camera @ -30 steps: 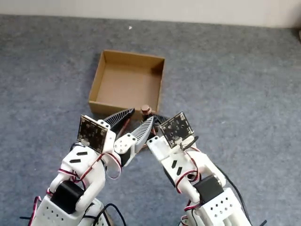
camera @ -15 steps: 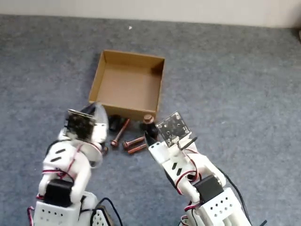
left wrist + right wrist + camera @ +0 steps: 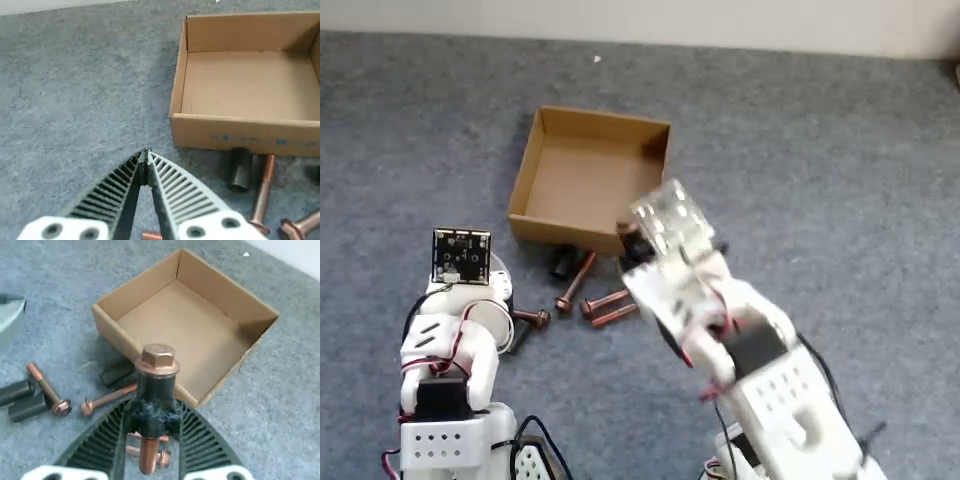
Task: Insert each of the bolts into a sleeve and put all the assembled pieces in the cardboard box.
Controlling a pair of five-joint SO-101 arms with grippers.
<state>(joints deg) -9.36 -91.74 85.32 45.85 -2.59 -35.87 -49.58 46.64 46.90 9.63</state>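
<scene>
A grey carpet (image 3: pixel 840 150) covers the table. On it sits an open, square cardboard box (image 3: pixel 603 117), its inner floor showing as plain brown card from wall to wall.

Two white arms stand at the near edge. The left arm (image 3: pixel 448 350) is folded back, well apart from the box; the right arm (image 3: pixel 720 320) leans toward the box's near right corner.

The right gripper (image 3: pixel 154 412) pinches a black sleeve (image 3: pixel 155 387) between its ribbed fingers. A copper bolt (image 3: pixel 157 357) stands upright through that sleeve, hexagonal head above and threaded end below. The pair hangs close to the box's near wall, above the carpet.

The left gripper (image 3: pixel 146 156) has its fingers pressed together, tips touching, pointing toward the bare carpet left of the box.

Four loose bolts (image 3: pixel 605 300) lie on the carpet in front of the box's near wall; one of them lies nearer the left arm. A loose sleeve (image 3: pixel 560 262) lies just beside that wall; two more sleeves (image 3: pixel 15 390) lie side by side on the carpet, next to a bolt.
</scene>
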